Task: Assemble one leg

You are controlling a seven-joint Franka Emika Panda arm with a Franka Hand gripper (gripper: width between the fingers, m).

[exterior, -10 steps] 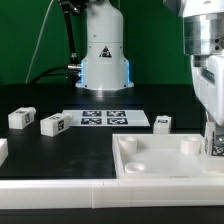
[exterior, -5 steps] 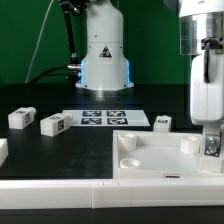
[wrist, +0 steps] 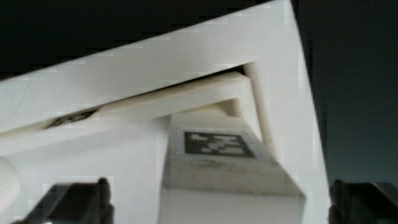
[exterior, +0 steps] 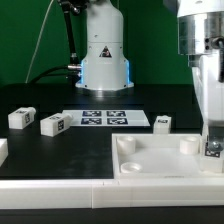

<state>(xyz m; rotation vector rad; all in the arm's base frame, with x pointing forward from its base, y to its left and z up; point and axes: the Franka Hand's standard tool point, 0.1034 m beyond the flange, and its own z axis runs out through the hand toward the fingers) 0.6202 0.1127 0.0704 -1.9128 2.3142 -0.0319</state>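
The gripper (exterior: 212, 150) is moving a tiny bit. It is staying at about the same height over the tray's corner on the exterior view's right. It has opened around one leg (exterior: 213, 150), a small white block with a black-and-white tag on it. The leg is staying right at the near corner of the big white tray (exterior: 150, 160), just inside its wall.

I am guessing this means the arm was trying to fit the leg into the corner hole, and it was wiggling to find the right spot. The leg does not look fully in yet.

In the wrist view the leg (wrist: 222, 160) is sitting between the two dark fingers (wrist: 77, 203), and the tray wall (wrist: 160, 85) is running behind it. The fingers are only showing at the very edge of the picture, and they are not squeezing the leg, only standing beside it.

Some things are hard to see. The corner hole is hiding behind the arm and the leg. The wrist view is blurry. Three more legs (exterior: 53, 124) are waiting on the table (exterior: 60, 155), two apart from the tray and one right behind it, near the marker board (exterior: 105, 118).
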